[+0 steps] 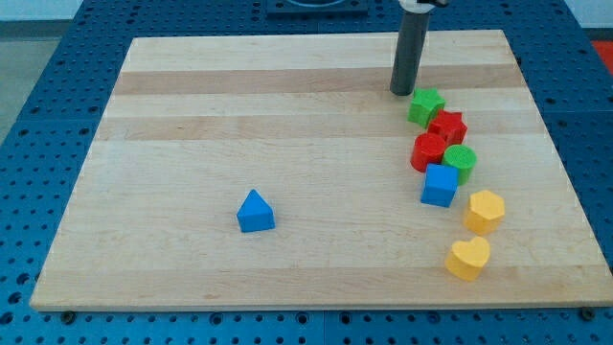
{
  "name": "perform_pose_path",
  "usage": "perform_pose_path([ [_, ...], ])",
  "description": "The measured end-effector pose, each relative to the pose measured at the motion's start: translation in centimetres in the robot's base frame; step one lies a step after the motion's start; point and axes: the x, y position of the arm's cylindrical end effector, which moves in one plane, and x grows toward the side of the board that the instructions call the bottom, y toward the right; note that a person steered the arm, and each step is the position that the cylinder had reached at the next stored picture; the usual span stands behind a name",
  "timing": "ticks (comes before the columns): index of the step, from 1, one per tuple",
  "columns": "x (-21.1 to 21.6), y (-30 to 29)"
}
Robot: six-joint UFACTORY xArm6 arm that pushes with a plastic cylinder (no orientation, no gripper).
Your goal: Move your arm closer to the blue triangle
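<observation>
A pale wooden board (192, 115) lies on blue perforated table (38, 57).

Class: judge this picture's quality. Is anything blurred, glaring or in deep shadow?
Camera view: even, soft light; blue triangle and my tip look sharp; only faint shadows beside the blocks; no strong glare on the wooden board; board edges look slanted by perspective.

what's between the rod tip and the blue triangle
Nothing: in the camera view only bare board separates my tip from the blue triangle. The green star sits off that line.
</observation>
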Motion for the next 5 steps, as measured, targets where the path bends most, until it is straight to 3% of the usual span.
perform_pose_path([
  [1,0.0,-2.2],
  [3,0.2,-17.1],
  [5,8.8,-31.5],
])
